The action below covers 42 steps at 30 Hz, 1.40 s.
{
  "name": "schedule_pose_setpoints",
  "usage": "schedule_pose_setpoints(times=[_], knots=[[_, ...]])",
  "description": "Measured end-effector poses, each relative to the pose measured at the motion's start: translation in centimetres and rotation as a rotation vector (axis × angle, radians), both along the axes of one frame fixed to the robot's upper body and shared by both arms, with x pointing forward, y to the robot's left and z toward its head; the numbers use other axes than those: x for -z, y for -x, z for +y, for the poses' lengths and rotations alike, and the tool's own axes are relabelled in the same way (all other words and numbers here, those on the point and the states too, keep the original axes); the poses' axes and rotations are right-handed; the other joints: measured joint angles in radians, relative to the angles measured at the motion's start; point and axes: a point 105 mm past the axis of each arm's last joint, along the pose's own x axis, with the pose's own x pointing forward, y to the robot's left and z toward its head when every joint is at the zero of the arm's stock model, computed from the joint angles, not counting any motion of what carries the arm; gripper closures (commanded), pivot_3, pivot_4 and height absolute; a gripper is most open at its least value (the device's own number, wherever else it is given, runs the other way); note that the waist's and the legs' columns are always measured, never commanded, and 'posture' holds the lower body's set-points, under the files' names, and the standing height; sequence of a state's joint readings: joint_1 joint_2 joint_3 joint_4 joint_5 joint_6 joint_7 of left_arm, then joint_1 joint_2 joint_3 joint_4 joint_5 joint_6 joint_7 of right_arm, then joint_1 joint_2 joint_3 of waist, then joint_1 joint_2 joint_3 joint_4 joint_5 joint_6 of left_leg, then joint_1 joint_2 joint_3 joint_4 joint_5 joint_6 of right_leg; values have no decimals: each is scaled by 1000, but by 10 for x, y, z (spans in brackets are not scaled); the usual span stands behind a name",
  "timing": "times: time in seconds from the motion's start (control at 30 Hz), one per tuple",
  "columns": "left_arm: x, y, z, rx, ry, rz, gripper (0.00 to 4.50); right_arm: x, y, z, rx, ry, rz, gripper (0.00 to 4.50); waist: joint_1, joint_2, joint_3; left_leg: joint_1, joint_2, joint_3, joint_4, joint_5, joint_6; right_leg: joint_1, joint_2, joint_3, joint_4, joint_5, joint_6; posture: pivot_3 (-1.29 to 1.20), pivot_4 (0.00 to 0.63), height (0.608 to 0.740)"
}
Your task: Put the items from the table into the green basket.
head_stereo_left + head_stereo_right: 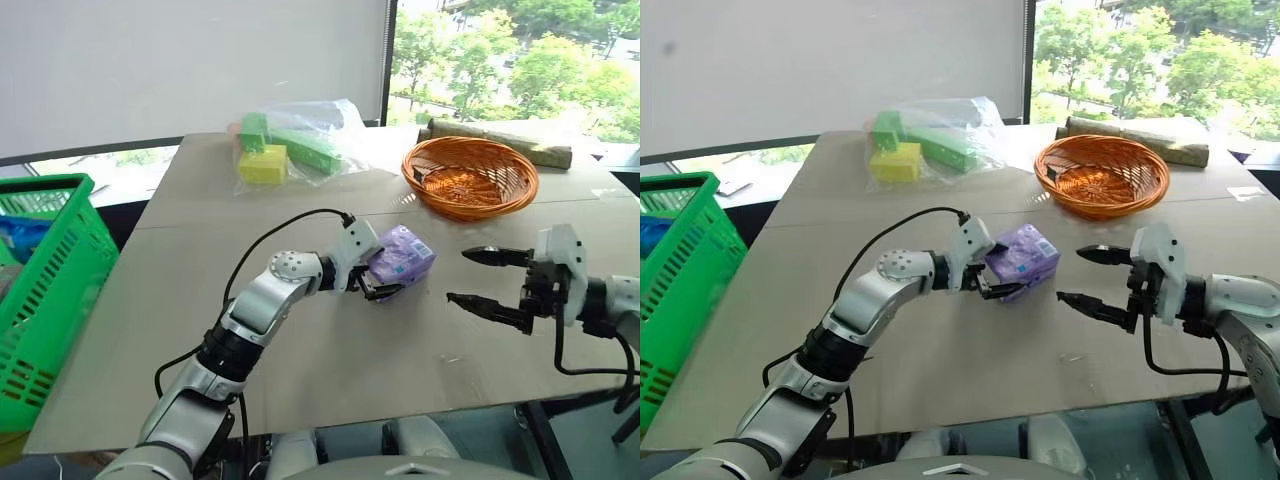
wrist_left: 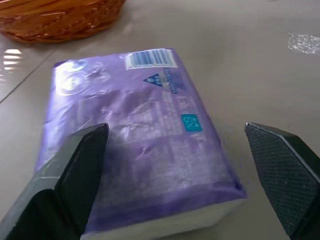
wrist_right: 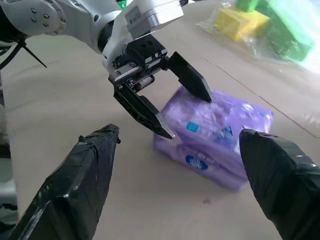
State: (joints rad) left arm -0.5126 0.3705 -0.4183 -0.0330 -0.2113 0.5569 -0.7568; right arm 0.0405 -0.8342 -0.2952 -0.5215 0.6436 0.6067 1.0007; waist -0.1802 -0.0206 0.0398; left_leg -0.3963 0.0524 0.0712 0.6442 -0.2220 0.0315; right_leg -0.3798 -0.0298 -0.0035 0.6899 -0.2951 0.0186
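A purple tissue pack [image 1: 405,253] lies on the table [image 1: 200,300] near its middle. My left gripper [image 1: 378,287] is open, and the pack's near end sits between its fingers [image 2: 75,175], with a gap on one side. The right wrist view has one left finger over the pack [image 3: 225,135] and the other low beside it. My right gripper [image 1: 480,277] hovers open just to the right of the pack, holding nothing. The green basket [image 1: 55,300] stands off the table's left edge, with something blue inside.
An orange wicker basket [image 1: 470,177] sits at the back right of the table. A clear bag of green and yellow blocks [image 1: 290,145] lies at the back middle. A rolled mat [image 1: 505,135] lies behind the wicker basket.
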Motion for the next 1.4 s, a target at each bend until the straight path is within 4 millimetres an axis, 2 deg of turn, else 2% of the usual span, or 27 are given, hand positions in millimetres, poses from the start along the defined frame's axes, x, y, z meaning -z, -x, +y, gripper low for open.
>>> schedule_pose_setpoints(times=[0.1, 0.23, 0.43, 0.53, 0.67, 0.77, 0.83, 0.93, 1.1, 1.2, 1.33, 1.4], knots=[[6, 0, -1, 6, -36, -13, 19, 0, 1, -7, 27, 16, -2, 338, -40, 1, -1, 3, 0, -1, 1, 0, 0, 2, 1, 1, 0, 0, 2, -361, 0, 740], [13, -5, 0, 0, -110, -35, 19, -3, 0, -7, 31, 7, -13, 338, -72, 2, -3, 5, 0, -2, 1, 0, 0, 5, 1, 1, 0, 0, 2, -362, 0, 740], [20, -13, -1, -13, -217, -112, 19, -10, -3, -4, 26, -7, -39, 338, -84, 2, -5, 6, -1, -3, 1, 0, 0, 6, 1, 1, -2, 1, 3, -355, 0, 740], [21, -17, -2, -38, -251, -152, 739, -10, -3, -3, 19, -9, -36, 338, -84, 2, -6, 6, -1, -3, 0, 0, 0, 7, 0, 1, -3, 1, 3, -353, 0, 740], [21, -22, 2, -80, -275, -170, 2625, -9, 0, -3, 1, 3, -24, 338, -85, 0, -7, 13, 0, -3, -3, 0, 0, 12, -2, 1, -5, 1, 3, -346, 0, 740], [23, -23, 4, -94, -278, -165, 3834, -5, 1, -5, 5, 28, -4, 338, -86, 1, -10, 18, 1, -3, -7, -3, -4, 18, -3, 0, -12, 0, 2, -344, 0, 740], [23, -23, 5, -126, -238, -139, 4290, -3, 1, -6, 9, 37, 9, 338, -86, 3, -12, 18, 1, -3, -8, -3, -5, 18, -3, 0, -12, 0, 2, -344, 0, 740], [23, -25, 6, -189, -168, -95, 4306, 3, -1, -9, 20, 76, 34, 338, -84, 2, -11, 17, 1, -3, -8, -3, -4, 18, -4, 0, -12, 0, 3, -337, 0, 740], [20, -27, 12, -223, -144, -97, 4306, 10, -10, -19, 74, 133, 52, 338, -90, 2, -11, 18, 1, -3, -8, -3, -4, 18, -3, 0, -12, 0, 3, -323, 0, 740], [16, -32, 20, -272, -127, -102, 4306, 8, -13, -16, 63, 121, 33, 338, -98, 1, -10, 17, 1, -4, -8, -3, -5, 18, -3, 0, -12, 0, 3, -310, 0, 740], [-1, -48, 54, -423, -120, -123, 4306, 1, -16, -10, 43, 96, 4, 338, -109, -1, -4, 16, 1, -5, -8, 0, 0, 16, -1, 0, -12, 1, 3, -284, 0, 740], [-19, -58, 82, -513, -134, -157, 4306, -3, -19, -5, 25, 74, -11, 338, -109, -4, 0, 13, 1, -5, -9, 0, 0, 12, -1, 0, -11, 1, 3, -270, 0, 740]])
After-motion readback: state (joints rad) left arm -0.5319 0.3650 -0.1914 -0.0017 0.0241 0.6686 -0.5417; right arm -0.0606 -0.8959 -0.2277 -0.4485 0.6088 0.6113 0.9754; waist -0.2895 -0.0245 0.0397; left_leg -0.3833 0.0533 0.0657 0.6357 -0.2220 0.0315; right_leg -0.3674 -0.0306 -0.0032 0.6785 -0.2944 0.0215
